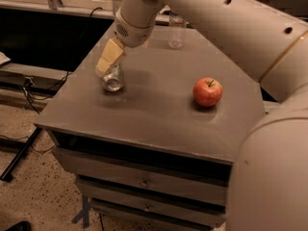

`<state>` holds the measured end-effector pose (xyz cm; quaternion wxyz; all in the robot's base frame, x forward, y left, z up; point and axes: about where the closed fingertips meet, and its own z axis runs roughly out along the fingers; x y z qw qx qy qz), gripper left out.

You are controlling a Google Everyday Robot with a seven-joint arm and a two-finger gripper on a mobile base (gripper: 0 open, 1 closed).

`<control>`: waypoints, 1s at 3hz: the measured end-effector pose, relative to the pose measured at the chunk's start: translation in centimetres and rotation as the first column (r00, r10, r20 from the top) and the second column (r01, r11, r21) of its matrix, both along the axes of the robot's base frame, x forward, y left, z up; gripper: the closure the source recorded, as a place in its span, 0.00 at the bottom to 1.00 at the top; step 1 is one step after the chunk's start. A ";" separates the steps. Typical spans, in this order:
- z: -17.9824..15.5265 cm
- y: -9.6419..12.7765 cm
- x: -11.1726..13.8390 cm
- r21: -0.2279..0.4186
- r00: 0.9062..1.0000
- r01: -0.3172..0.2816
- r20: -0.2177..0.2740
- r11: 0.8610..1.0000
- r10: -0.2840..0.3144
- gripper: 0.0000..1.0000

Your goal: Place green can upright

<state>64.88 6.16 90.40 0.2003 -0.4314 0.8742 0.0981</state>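
The green can (113, 79) lies on its side near the left edge of the grey table top (154, 109), its silver end facing the camera. My gripper (107, 61) hangs from the arm right above the can's far end and covers part of it. I cannot tell whether it touches the can.
A red apple (208, 92) sits on the right side of the table. A clear plastic water bottle (176, 30) stands at the far edge. My arm fills the upper right and right side. Drawers front the table below; cables lie on the floor at left.
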 end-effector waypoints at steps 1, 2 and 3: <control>-1.4 1.8 1.7 -0.028 0.993 0.110 -0.045 0.993 -0.112 0.00; -2.0 3.0 3.1 -0.066 0.971 0.219 -0.083 0.973 -0.224 0.00; -2.7 3.5 4.0 -0.109 0.942 0.307 -0.106 0.946 -0.318 0.00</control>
